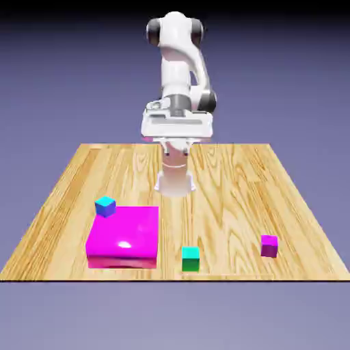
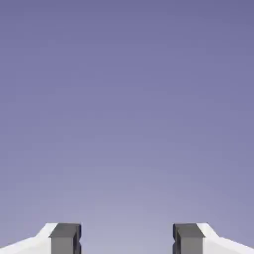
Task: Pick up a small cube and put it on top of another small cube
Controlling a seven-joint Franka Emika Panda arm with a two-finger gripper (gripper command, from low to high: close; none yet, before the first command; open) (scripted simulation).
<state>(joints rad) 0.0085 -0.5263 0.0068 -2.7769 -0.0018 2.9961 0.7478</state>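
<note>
My fingers [image 2: 127, 240] stand open with nothing between them; in the hand view the two grey tips [image 2: 65, 238] sit apart at the bottom edge, and only plain blue-violet backdrop fills the gap and everything above them. No cube shows in that view.

In the exterior view my arm [image 1: 179, 68] is folded up high at twelve o'clock over the far edge of the wooden desk [image 1: 239, 184], with the hand [image 1: 178, 123] held level well above the boards and far from every cube.

The small green cube [image 1: 191, 258], its top face a lighter teal, rests on the desk near the front edge at about six o'clock from the desk's middle. It sits a short way from the lower right corner of the large flat magenta block [image 1: 124, 236], at the block's four o'clock, and a strip of bare wood parts them.

The small purple cube [image 1: 269, 245] sits on bare wood at about four o'clock from the desk's middle, well apart from the green cube and at its three o'clock, a little farther back.

A tiny cyan-blue cube [image 1: 105, 206] stands at the magenta block's eleven o'clock corner; whether it rests on the block's edge or just behind it on the desk I cannot tell
</note>
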